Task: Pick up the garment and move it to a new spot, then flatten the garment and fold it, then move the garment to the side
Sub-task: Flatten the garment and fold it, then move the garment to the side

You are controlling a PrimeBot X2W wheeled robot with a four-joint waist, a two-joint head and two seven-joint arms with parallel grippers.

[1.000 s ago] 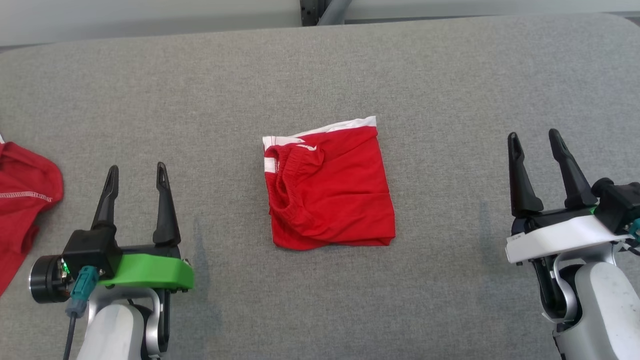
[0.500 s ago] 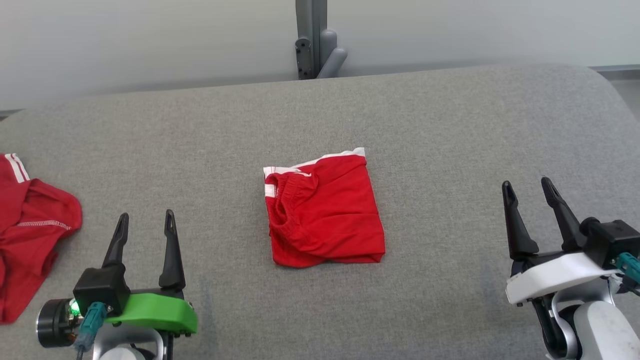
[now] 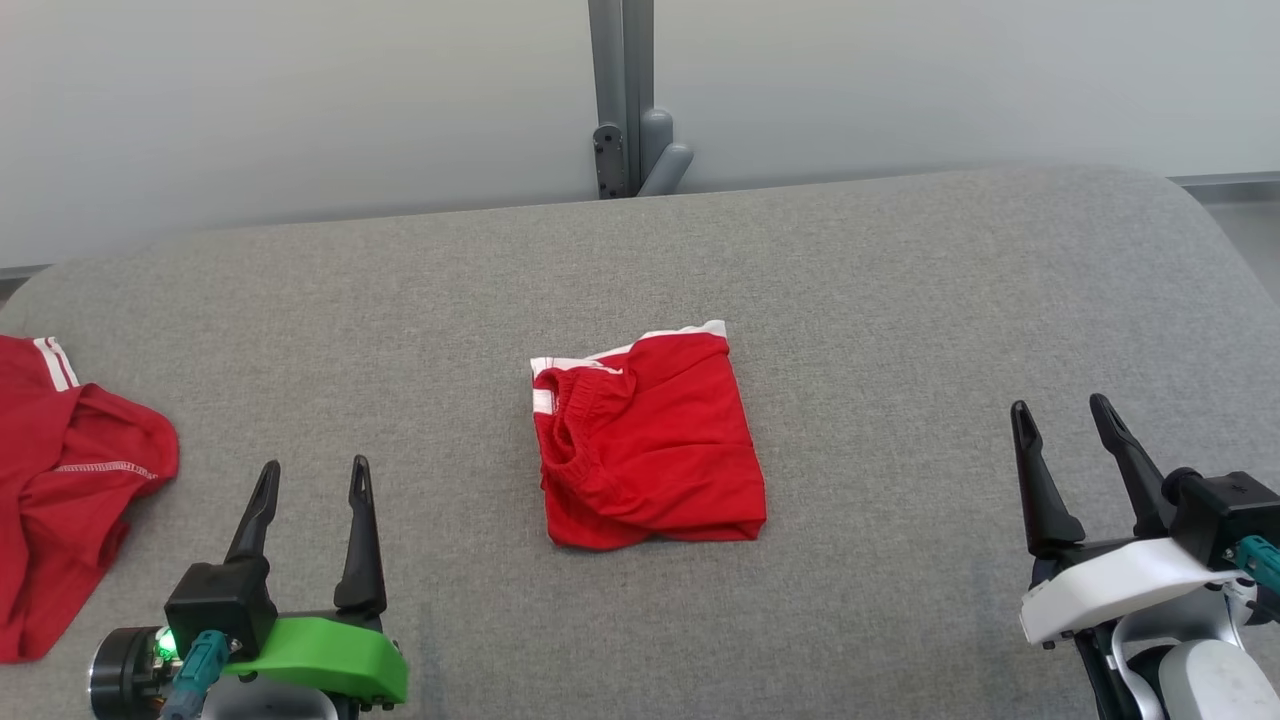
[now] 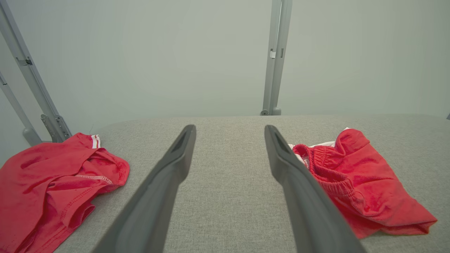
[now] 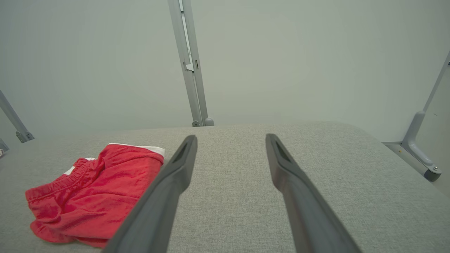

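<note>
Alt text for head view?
A folded red garment lies centred on a grey padded table, with the left gripper and right gripper open and empty at the lower corners. A crumpled red garment lies far left.

PrimeBot X2W's left gripper carries 2 long, tapered black fingers on a black block, backed by a bright green bracket. A teal connector sits beside a black cylinder with a green light. The right gripper has 2 matching black fingers above a white bracket, a teal plug and a pale grey forearm.
</note>
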